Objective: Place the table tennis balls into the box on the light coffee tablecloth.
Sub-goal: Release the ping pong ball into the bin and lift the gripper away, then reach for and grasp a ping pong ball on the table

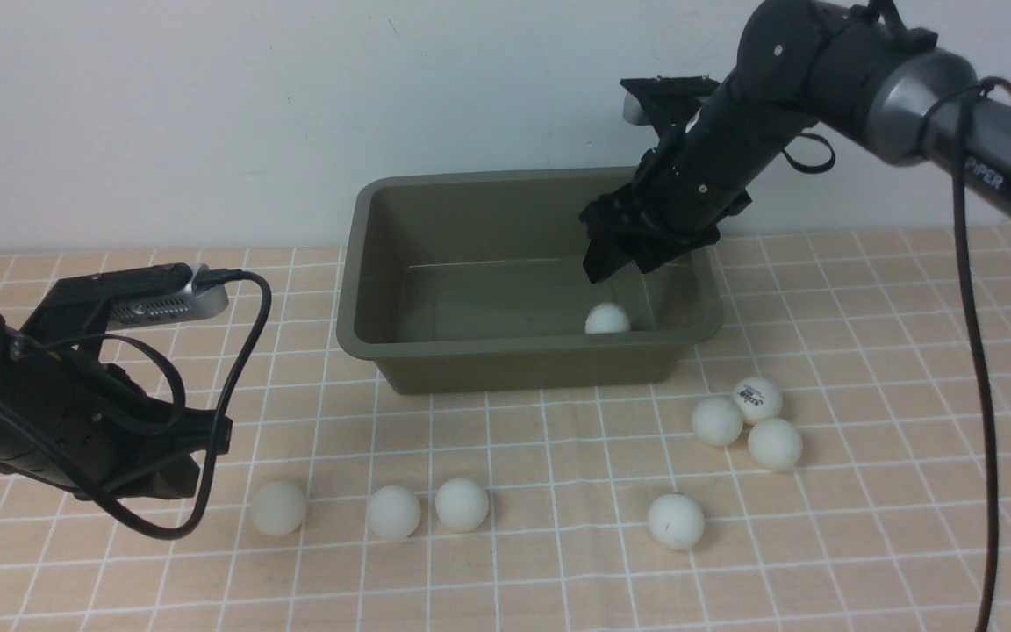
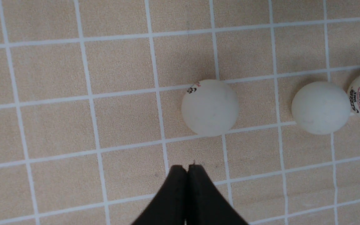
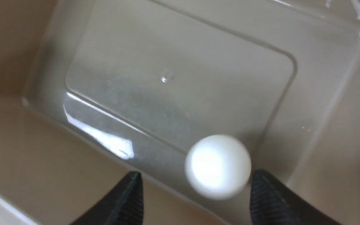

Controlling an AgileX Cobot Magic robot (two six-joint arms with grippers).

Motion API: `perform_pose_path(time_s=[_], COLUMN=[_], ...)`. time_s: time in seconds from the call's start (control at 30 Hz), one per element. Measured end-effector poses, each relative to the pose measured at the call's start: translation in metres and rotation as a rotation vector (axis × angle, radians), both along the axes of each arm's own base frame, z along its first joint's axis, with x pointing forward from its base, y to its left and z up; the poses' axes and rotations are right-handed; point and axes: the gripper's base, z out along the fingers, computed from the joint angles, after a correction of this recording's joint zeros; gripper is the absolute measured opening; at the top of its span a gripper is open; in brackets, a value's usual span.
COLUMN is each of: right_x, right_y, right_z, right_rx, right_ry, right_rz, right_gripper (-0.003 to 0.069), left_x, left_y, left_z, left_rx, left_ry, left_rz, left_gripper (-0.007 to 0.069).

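The olive-grey box (image 1: 523, 358) stands at the back middle of the light coffee tablecloth (image 1: 558, 439). One white table tennis ball (image 1: 606, 319) lies inside it near the front wall. My right gripper (image 1: 624, 259) hangs open just above that ball, touching nothing. In the right wrist view the ball (image 3: 218, 166) looks blurred between the spread fingertips (image 3: 270, 197) over the box floor (image 3: 180, 78). Several balls lie on the cloth: three in a front row (image 1: 394, 512), one alone (image 1: 675, 521), three clustered (image 1: 757, 412). My left gripper (image 2: 187, 167) is shut and empty, just short of the leftmost ball (image 2: 210, 107).
A white wall (image 1: 207, 105) rises right behind the box. A black cable (image 1: 979, 395) hangs from the right arm down the right side. The left arm's cable (image 1: 233, 395) loops near the leftmost ball (image 1: 278, 507).
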Motion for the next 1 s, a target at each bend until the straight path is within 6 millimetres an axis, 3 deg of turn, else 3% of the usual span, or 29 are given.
perform_pose_path(time_s=[0.23,0.27,0.47,0.57,0.7,0.83,1.0], right_x=[-0.012,-0.022,-0.061,-0.074,-0.096,-0.112,-0.117], right_y=[-0.015,-0.023,-0.057,-0.071,-0.094,-0.095,-0.092], right_z=[0.046,0.067,0.103,0.099,0.072,0.044,0.012], right_rx=[-0.094,-0.132,-0.274,-0.287,-0.293,-0.269,-0.227], right_ry=[-0.104,-0.147,-0.208,-0.167,-0.035,0.068,0.094], right_rz=[-0.014,-0.028,-0.075,-0.096,-0.126,-0.100,-0.090], right_gripper=[0.0446,0.0446,0.0446,0.0446,0.0446,0.0446,0.0446], left_x=[0.000,0.000,0.000,0.000,0.000,0.000,0.000], left_y=[0.000,0.000,0.000,0.000,0.000,0.000,0.000], left_z=[0.000,0.000,0.000,0.000,0.000,0.000,0.000], left_rx=[0.000,0.000,0.000,0.000,0.000,0.000,-0.001], left_ry=[0.001,0.001,0.002,0.002,0.002,0.002,0.003], left_rz=[0.000,0.000,-0.001,-0.001,-0.001,-0.001,-0.001], left_gripper=[-0.0055,-0.0055,-0.0055,-0.0055,-0.0055,-0.0055,-0.0055])
